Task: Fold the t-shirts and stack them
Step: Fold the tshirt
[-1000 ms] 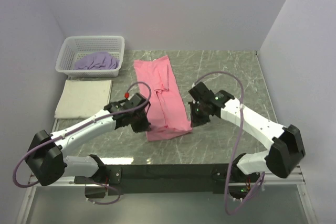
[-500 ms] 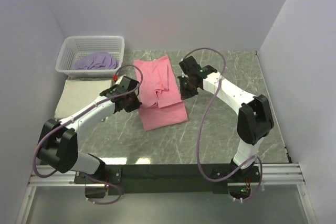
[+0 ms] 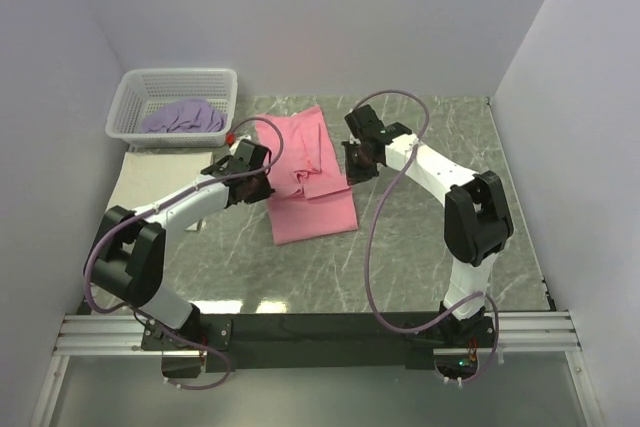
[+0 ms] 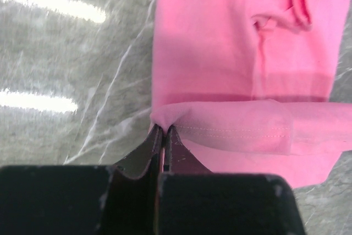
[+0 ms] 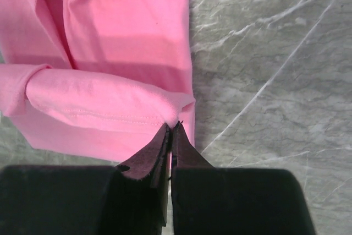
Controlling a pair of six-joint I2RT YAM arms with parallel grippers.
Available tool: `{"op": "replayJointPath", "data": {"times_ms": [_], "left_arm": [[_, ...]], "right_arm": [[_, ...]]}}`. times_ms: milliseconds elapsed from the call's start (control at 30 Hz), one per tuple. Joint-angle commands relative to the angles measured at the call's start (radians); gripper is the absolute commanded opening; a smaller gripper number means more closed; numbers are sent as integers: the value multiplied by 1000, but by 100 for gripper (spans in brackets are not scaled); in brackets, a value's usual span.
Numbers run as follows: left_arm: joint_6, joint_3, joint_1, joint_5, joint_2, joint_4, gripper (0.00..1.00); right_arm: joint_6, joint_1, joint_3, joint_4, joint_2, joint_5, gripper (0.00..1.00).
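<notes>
top view. the pink t-shirt lies at the middle of the grey marbled table, folded lengthwise into a strip that runs from the far edge toward the arms. its near end is doubled back over the strip, stitched hem uppermost.

the left gripper is pinched fully together on the left corner of this doubled hem. the right gripper is pinched together in the same way on the right corner.

left wrist view: the left gripper bites a small pleat of pink cloth at the fold's edge, with bare table beside it. right wrist view: the right gripper grips the opposite corner, also with bare table beside it.

surroundings: a white lattice basket stands in the far left corner and holds a crumpled lavender t-shirt. a cream t-shirt lies folded flat just in front of the basket, apart from the pink one. the left forearm crosses above the cream shirt's near right corner and hides part of it. a purple cable arcs from the right wrist down to the base rail, over bare table beside the pink strip.
</notes>
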Motion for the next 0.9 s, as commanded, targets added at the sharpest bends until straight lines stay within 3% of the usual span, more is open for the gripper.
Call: {"op": "replayJointPath", "data": {"times_ms": [0, 800, 867], "left_arm": [[41, 52, 12, -31, 14, 57, 1], [-7, 19, 24, -76, 123, 112, 1], [-19, 8, 24, -69, 120, 130, 8]], "right_arm": [[-4, -20, 43, 36, 7, 39, 0], [-16, -37, 74, 131, 136, 39, 1], [-15, -39, 83, 122, 142, 39, 6]]}}
